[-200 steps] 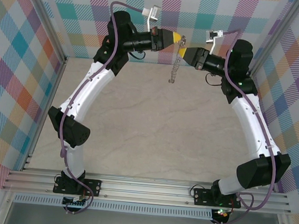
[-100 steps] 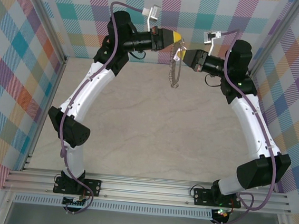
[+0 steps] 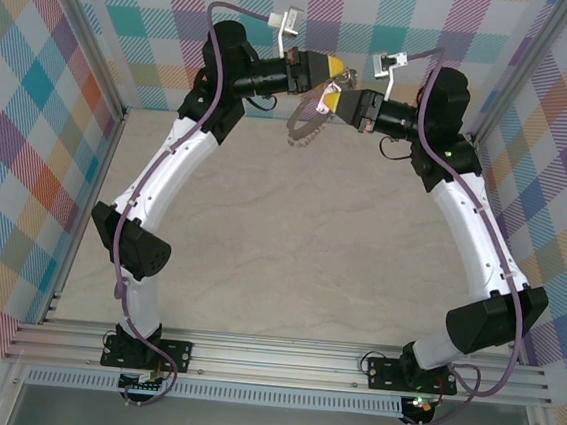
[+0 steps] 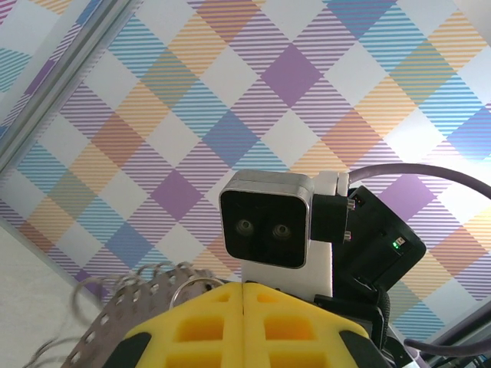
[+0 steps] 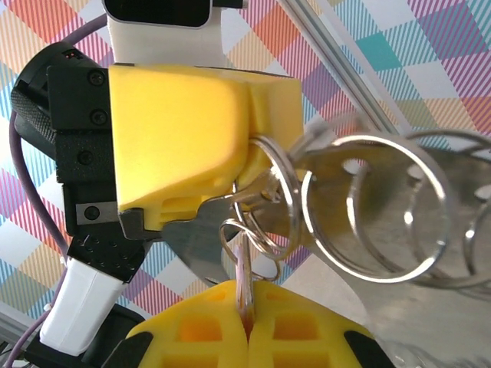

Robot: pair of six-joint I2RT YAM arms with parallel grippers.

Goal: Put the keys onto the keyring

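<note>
In the top view the left arm (image 3: 173,162) rises from the lower left of the frame and bends toward the upper middle. Its left gripper (image 3: 335,70) is there, high in front of the checked back wall (image 3: 382,21), with the yellow fingers clenched. The keyring (image 3: 304,129) hangs from these fingertips as a looped grey band with metal rings through its holes. It slants down and to the left, above the pale table (image 3: 291,243) and not touching it. Just right of the band's top end and a little lower, the right gripper (image 3: 325,98) points to the left, very near the left gripper. The right arm (image 3: 473,231) curves down from it to the lower right.

In the left wrist view the two yellow pads (image 4: 207,326) meet at the bottom middle with no gap between them. The band and rings of the keyring lie blurred at the lower left, just behind the pads.

In the right wrist view the left gripper fills the upper left and a metal ring enters at its tip, so it is grasping the keyring's end. Large silver rings spread to the right. At the bottom middle the right gripper's pads are pressed together on a thin pale piece seen from its edge, seemingly the key (image 5: 244,272). It stands upright among some small rings (image 5: 258,239). I cannot tell if it passes through one.
</note>
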